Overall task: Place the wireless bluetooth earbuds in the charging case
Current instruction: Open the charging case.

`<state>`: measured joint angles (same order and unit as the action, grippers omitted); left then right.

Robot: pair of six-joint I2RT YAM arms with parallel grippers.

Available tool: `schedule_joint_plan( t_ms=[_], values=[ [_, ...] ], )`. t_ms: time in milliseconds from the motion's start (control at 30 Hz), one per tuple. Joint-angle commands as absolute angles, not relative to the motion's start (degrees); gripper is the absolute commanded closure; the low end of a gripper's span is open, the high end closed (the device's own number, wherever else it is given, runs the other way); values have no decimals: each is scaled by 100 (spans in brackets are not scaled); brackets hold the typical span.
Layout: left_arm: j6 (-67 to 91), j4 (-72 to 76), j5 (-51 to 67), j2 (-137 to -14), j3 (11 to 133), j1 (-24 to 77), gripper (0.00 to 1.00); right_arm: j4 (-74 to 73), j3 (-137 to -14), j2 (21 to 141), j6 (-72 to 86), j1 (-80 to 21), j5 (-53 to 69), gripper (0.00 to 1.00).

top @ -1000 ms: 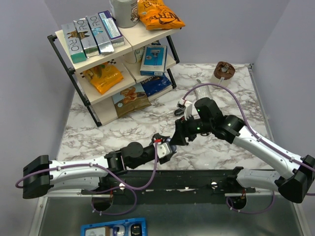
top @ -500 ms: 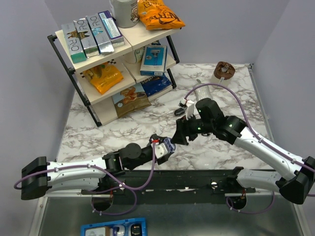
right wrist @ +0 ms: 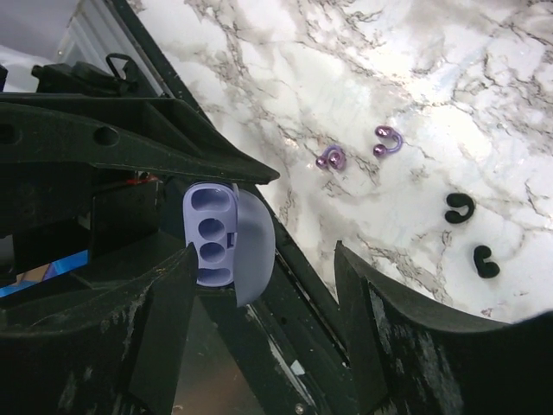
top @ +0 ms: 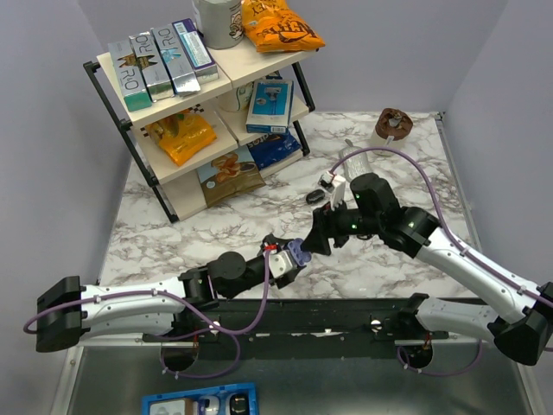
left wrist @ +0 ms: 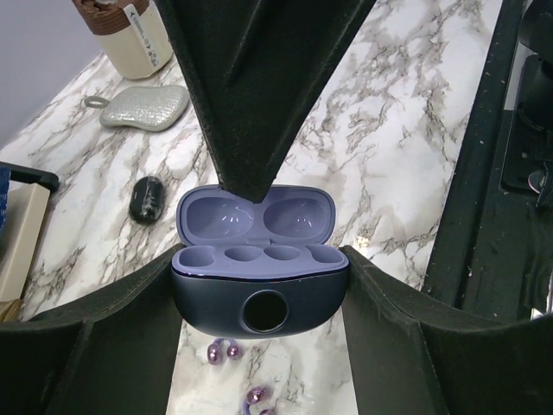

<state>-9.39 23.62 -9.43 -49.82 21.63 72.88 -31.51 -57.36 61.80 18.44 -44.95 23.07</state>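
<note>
The charging case [left wrist: 259, 290] is dark blue outside and lavender inside, with its lid up and its wells empty. My left gripper [left wrist: 259, 298] is shut on its two sides and holds it above the table, also seen as the case [top: 292, 256] in the top view. My right gripper [right wrist: 263, 259] is open and hovers right at the case [right wrist: 212, 229]; one of its fingers [left wrist: 255, 95] points down at the lid. Two purple earbuds [right wrist: 331, 158] [right wrist: 390, 141] lie on the marble, shown as earbuds [left wrist: 220, 350] below the case in the left wrist view.
Two small black clip pieces [right wrist: 460, 207] [right wrist: 486, 261] lie near the earbuds. A black oval object [top: 315, 197], a silver pouch [left wrist: 143, 106] and a brown-lidded jar [top: 393, 125] sit further back. A stocked shelf [top: 199, 95] stands back left, and the black rail [top: 346, 316] runs along the near edge.
The left gripper has barely moved the case, which now shows more of its lavender inside. The right arm has barely moved, its jaws a touch wider.
</note>
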Motion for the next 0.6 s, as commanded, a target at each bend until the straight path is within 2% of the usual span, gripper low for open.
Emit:
schedule_joint_plan(
  t_ms=[0,300,500,567],
  values=[
    [-958,2663,-1028,-5010,2294,7330,100,-2918,-5599,6310,1933,-4509,2672,28],
    [-967,2716,-1046,-4913,2303,7330,100,-2725,-5484,6460,2057,-4517,2689,45],
    [-932,2725,-1037,-4878,2268,7330,100,-2628,-5502,6539,2022,-4509,2839,62],
    [-897,2751,-1055,-4887,2259,7330,100,-2584,-5476,6556,2013,-4509,2926,71]
  ],
)
